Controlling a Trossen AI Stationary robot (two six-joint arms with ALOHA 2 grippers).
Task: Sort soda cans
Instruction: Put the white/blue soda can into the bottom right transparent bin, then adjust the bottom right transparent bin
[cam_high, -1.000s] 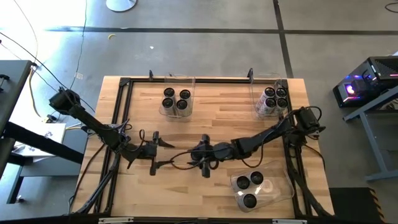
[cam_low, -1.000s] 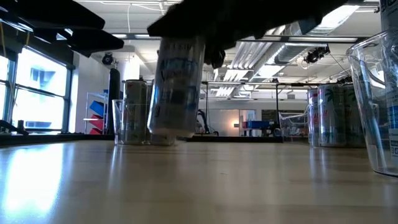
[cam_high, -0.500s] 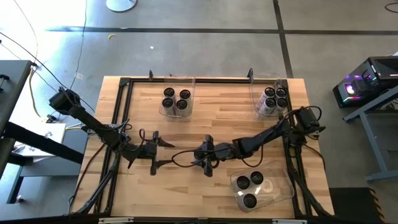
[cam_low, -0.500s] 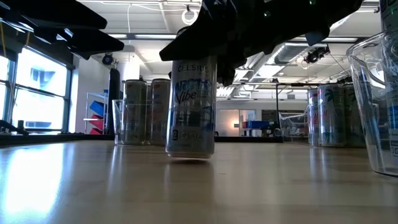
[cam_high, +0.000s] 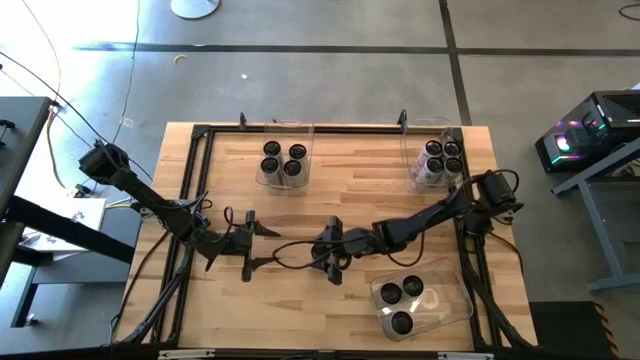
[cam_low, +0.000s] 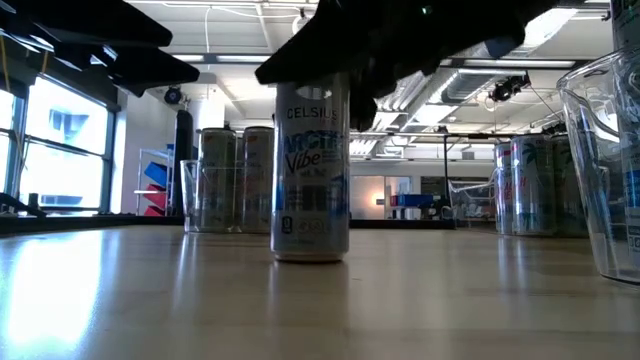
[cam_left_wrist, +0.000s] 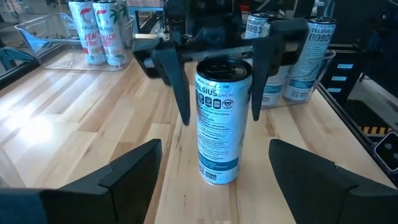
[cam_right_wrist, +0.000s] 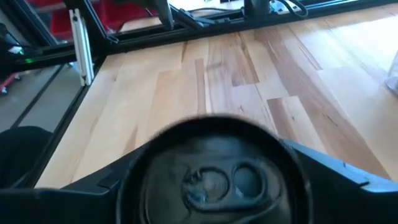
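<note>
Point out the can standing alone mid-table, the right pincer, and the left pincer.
standing can (cam_low: 311, 170), low view, on its label.
right pincer (cam_left_wrist: 214, 84), left wrist view, between its fingertips, straddling the can.
left pincer (cam_high: 249, 243), high view, between its open fingertips.

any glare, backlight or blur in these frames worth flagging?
Low view: bright windows and ceiling lights silhouette the right gripper above the slim blue-labelled soda can; glare on the wooden table. Right wrist view: can top is blurred. Left wrist view: sharp label.

Our right arm reaches to mid-counter, its right claw (cam_high: 331, 250) spread wide, fingers pointing down. Our left arm stretches level, left claw (cam_high: 250, 247) open, facing it.
</note>
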